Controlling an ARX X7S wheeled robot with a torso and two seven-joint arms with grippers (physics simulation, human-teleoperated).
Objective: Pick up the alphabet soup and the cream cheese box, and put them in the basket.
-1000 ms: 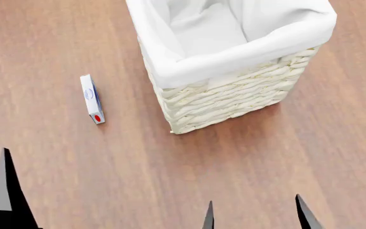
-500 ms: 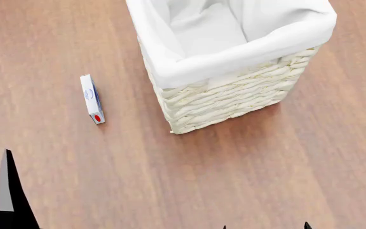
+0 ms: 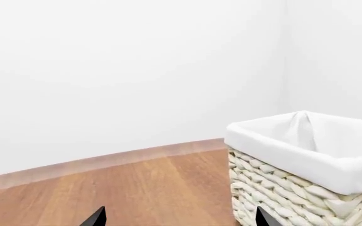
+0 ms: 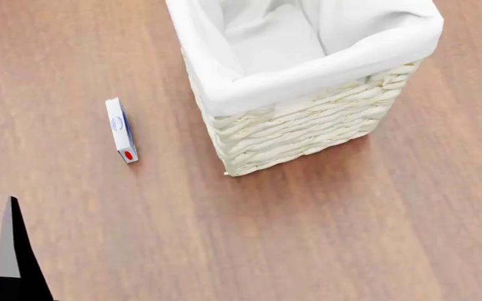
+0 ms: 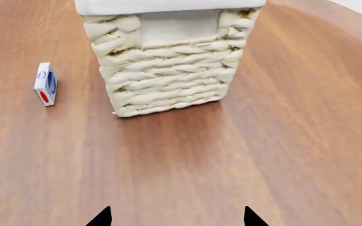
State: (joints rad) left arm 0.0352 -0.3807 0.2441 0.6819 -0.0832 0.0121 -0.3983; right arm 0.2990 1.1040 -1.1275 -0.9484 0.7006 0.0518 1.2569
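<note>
In our right wrist view the right gripper (image 5: pixel 176 217) shows only two dark fingertips (image 5: pixel 100 218) at the edge of the picture, set well apart with nothing between them, so we read it as open and empty. Our left wrist view gives the same picture of the left gripper (image 3: pixel 179 217): two dark tips (image 3: pixel 94 218) spread wide, holding nothing.

From the head we see just one dark finger of the left gripper (image 4: pixel 10 257) at the lower left; the right gripper does not show there at all.

Ahead of the right gripper lies bare wooden floor (image 5: pixel 231 160), then the basket (image 5: pixel 168 61), its woven wall facing us. Nothing stands between the gripper and it. The cream cheese box (image 5: pixel 45 84) stands on its thin edge to the basket's side, near it but apart, red dot toward us.

The head view shows what the wrists do not: the basket (image 4: pixel 300 125) from above, its white liner (image 4: pixel 308 56) folded over the rim and no can or carton visible inside. The cream cheese box (image 4: pixel 121 130) lies left of it, between the left finger and the basket, with open floor all round.

The left wrist view catches only the basket's corner (image 3: pixel 294 193) and a white wall (image 3: pixel 130 70); the box is outside it. We find the alphabet soup in none of the views.
</note>
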